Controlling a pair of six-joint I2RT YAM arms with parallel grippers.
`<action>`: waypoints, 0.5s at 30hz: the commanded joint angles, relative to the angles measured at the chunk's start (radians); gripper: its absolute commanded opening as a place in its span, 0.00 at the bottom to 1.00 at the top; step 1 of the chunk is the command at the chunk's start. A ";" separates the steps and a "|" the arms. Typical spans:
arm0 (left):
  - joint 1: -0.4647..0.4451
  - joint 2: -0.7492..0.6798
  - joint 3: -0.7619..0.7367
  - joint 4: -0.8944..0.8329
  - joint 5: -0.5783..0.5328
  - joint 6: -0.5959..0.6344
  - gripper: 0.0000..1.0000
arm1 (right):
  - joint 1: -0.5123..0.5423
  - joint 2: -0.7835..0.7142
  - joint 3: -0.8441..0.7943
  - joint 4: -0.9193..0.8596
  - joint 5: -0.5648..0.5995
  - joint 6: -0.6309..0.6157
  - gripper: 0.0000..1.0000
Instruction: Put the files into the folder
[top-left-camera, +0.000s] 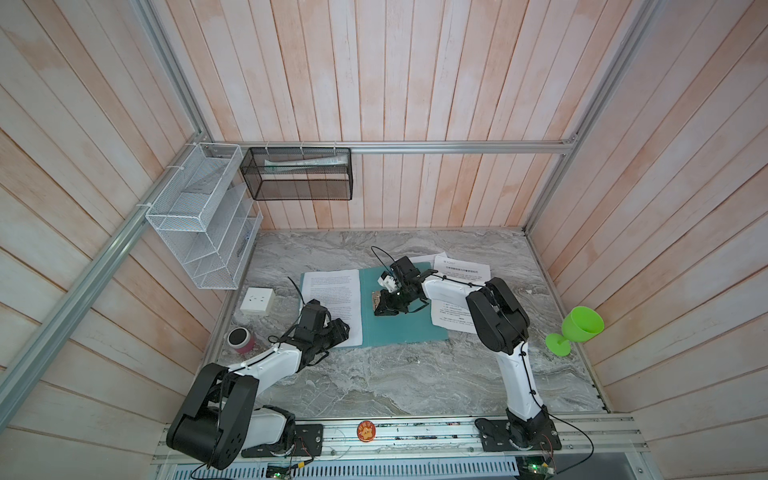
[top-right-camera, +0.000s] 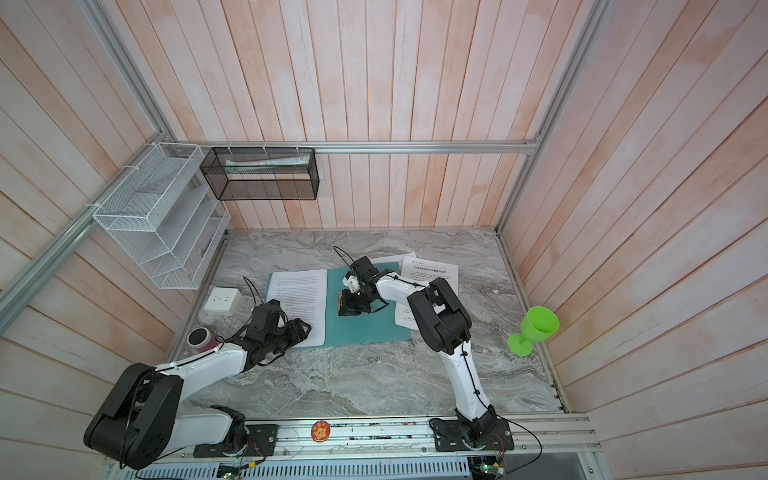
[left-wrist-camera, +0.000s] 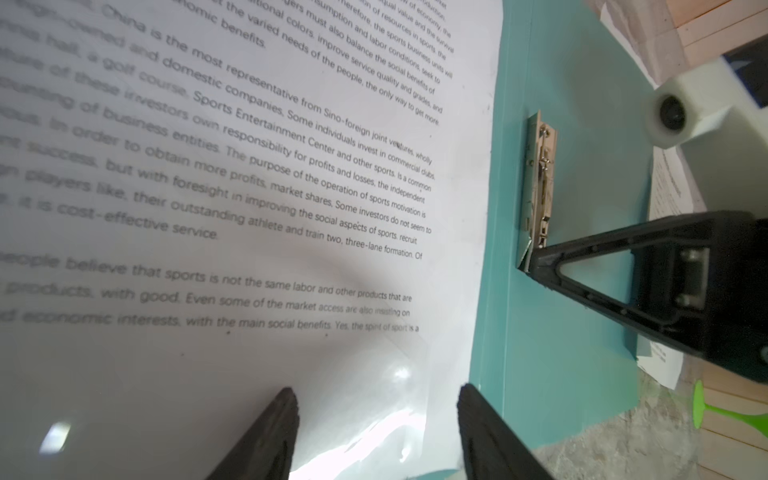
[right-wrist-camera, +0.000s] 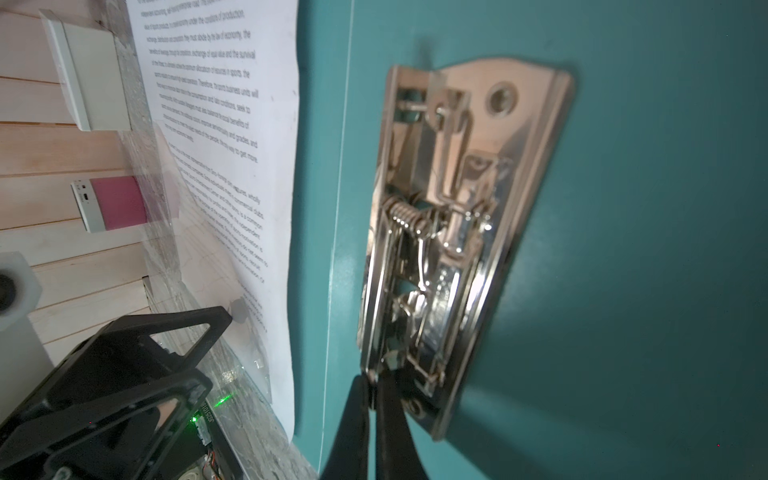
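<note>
1. Files: white printed sheet (top-left-camera: 331, 291) lies on open teal-green card folder (top-left-camera: 399, 328); further sheets (top-left-camera: 461, 270) at its right edge.
2. Grey marbled tabletop (top-left-camera: 395, 374), plank-walled booth.
3. Black mesh wall basket (top-left-camera: 297, 189) holds something white.
4. Robot's left jaws released over sheet; right jaws clenched on silver metal clip (right-wrist-camera: 457, 208).

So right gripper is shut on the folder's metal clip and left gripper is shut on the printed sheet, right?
Not quite. The left gripper is open: the left wrist view shows its jaws apart over the printed sheet. The right gripper is indeed shut on the metal clip of the folder.
</note>
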 joint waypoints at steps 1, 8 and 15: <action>-0.002 0.046 -0.031 -0.149 -0.034 -0.024 0.64 | -0.006 0.095 -0.002 -0.193 0.241 -0.055 0.00; -0.002 0.123 -0.064 -0.076 0.016 -0.059 0.64 | 0.000 0.109 -0.039 -0.269 0.364 -0.123 0.00; -0.013 0.114 -0.073 -0.066 -0.005 -0.088 0.64 | 0.008 0.146 -0.028 -0.290 0.423 -0.163 0.00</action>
